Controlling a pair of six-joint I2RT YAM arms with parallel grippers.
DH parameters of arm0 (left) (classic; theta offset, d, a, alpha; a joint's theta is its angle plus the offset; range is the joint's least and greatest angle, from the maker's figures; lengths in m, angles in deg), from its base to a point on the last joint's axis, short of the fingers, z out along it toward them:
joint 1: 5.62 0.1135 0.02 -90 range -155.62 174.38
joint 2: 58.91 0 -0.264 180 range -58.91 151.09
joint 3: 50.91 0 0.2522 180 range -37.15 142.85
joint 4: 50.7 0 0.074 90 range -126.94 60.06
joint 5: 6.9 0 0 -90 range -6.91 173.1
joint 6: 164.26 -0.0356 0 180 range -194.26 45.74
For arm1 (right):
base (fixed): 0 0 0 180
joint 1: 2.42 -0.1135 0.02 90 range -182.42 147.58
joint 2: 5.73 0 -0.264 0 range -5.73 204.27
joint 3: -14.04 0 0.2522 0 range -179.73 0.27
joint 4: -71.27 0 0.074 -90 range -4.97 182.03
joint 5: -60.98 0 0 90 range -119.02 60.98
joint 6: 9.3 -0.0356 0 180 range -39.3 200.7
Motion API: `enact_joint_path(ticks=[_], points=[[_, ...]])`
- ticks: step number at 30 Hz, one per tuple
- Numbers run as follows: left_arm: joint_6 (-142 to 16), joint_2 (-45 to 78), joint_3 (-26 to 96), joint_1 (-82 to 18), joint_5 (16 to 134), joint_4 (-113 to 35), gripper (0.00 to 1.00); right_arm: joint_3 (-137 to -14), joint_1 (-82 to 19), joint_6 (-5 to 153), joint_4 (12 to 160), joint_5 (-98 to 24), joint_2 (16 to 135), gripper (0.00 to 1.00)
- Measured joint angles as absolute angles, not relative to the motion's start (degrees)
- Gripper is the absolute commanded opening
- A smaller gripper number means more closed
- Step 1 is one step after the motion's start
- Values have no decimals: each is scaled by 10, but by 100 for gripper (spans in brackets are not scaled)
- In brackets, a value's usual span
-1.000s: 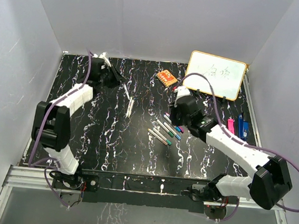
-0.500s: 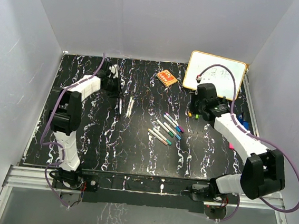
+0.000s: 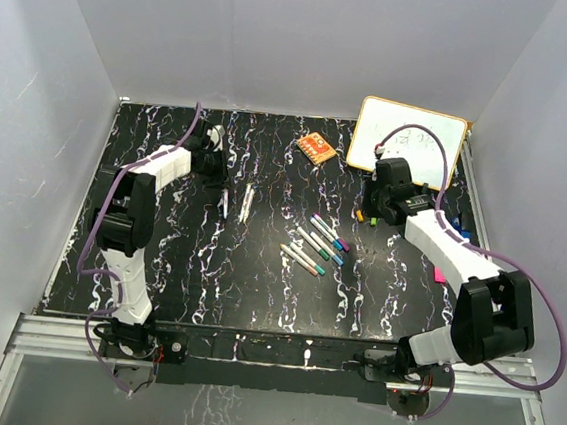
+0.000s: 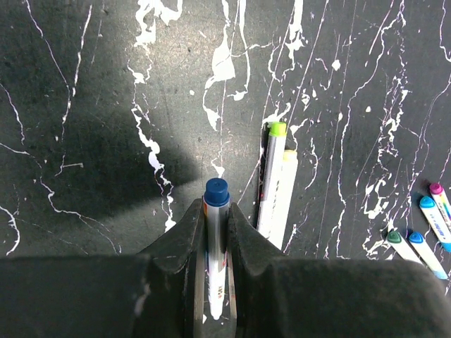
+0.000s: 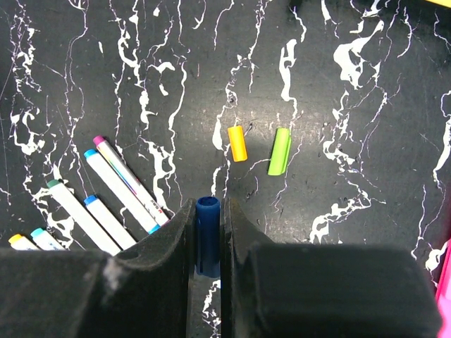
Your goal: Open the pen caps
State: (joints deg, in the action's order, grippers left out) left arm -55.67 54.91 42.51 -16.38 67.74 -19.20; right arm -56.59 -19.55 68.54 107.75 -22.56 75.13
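Observation:
My left gripper [image 4: 215, 208] is shut on a white marker barrel [image 4: 215, 243] whose blue end plug [image 4: 216, 191] pokes out past the fingertips, pointing down at the table. From above this gripper [image 3: 217, 172] hangs at the back left, the marker [image 3: 224, 204] below it. My right gripper [image 5: 208, 210] is shut on a dark blue pen cap [image 5: 208, 229], pulled free of any marker. Just beyond it lie a loose yellow-orange cap [image 5: 237, 143] and a loose green cap [image 5: 280, 151]. Several capped markers [image 3: 316, 244] lie in a row mid-table.
Two uncapped markers [image 4: 276, 184] lie side by side right of the left gripper. An orange patterned block [image 3: 317, 148] and a whiteboard [image 3: 408, 142] sit at the back. Pink and blue items [image 3: 459, 235] lie by the right edge.
The left gripper lowered its marker toward the table at the back left. The right gripper moved right, away from the marker row, toward the loose caps near the whiteboard.

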Motion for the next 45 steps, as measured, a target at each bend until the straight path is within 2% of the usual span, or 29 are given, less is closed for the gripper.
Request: enact_joint_path(ticks=[17,27,37,41,45], points=[[-549,572,426,-197,692,-206,15,-566,-170,685,1058,-226,791,0],[-545,575,426,-201,696,-207,29,-566,-166,684,1043,-230,799,0],[-536,571,426,-201,707,-209,30,-562,-165,684,1036,-230,825,0],[-526,525,407,-201,731,-213,33,-562,-164,683,1029,-228,840,0],[-511,414,349,-201,749,-239,40,-562,-159,683,1024,-227,862,0]])
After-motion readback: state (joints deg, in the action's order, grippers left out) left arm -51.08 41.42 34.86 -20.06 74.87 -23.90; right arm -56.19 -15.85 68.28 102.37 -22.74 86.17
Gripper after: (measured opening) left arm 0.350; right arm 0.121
